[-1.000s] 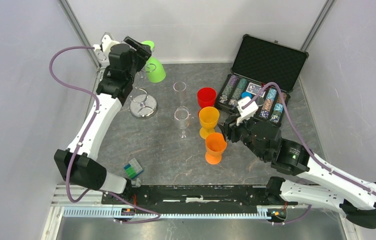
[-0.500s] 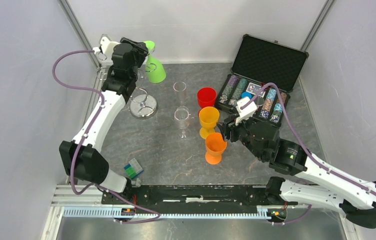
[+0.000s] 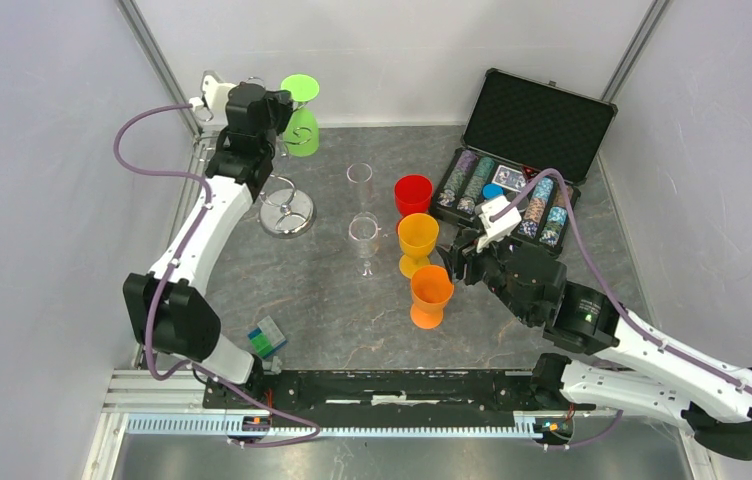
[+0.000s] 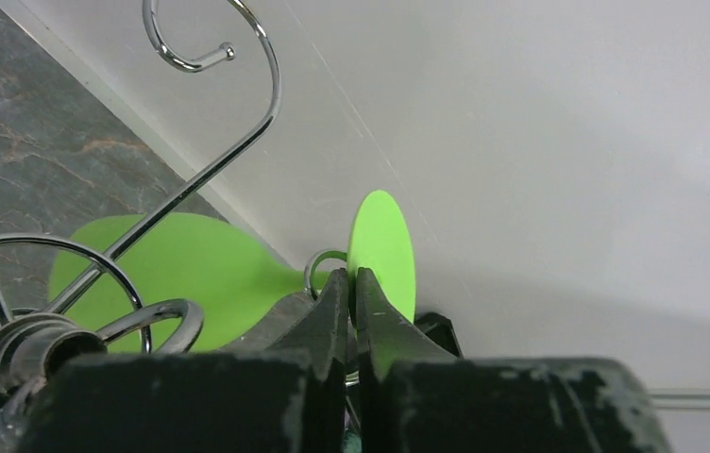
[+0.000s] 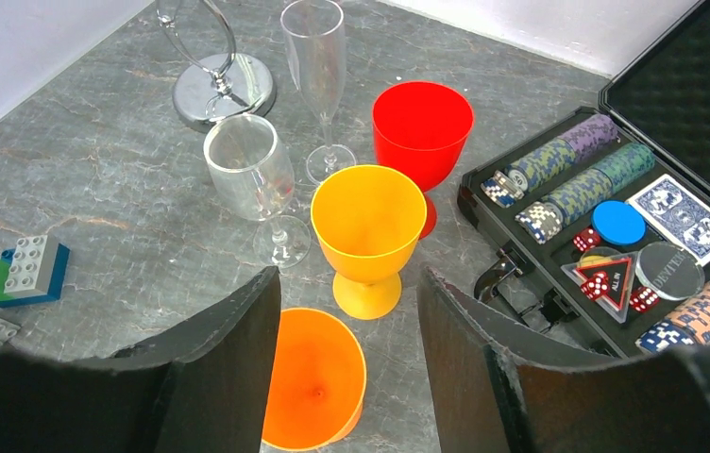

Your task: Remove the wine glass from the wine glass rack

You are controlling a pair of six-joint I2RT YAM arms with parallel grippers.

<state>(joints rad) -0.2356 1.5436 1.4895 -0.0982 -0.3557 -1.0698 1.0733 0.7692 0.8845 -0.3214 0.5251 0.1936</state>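
Observation:
The wine glass is bright green plastic and hangs upside down on the wine glass rack, a shiny wire stand with a round mirrored base at the back left. My left gripper is shut on the rim of its foot. The left wrist view shows the fingers pressed together on the rim of the round foot, the green wine glass bowl to the left and a scroll arm of the wine glass rack above. My right gripper stands open above an orange cup, touching nothing.
In mid-table stand a clear flute, a clear wine glass, a red cup, a yellow cup and the orange cup. An open poker chip case lies back right. Toy bricks lie front left.
My left gripper has closed on the rim of the green glass's foot, and the glass has swung more upright, its foot now facing up. The right arm has barely moved.

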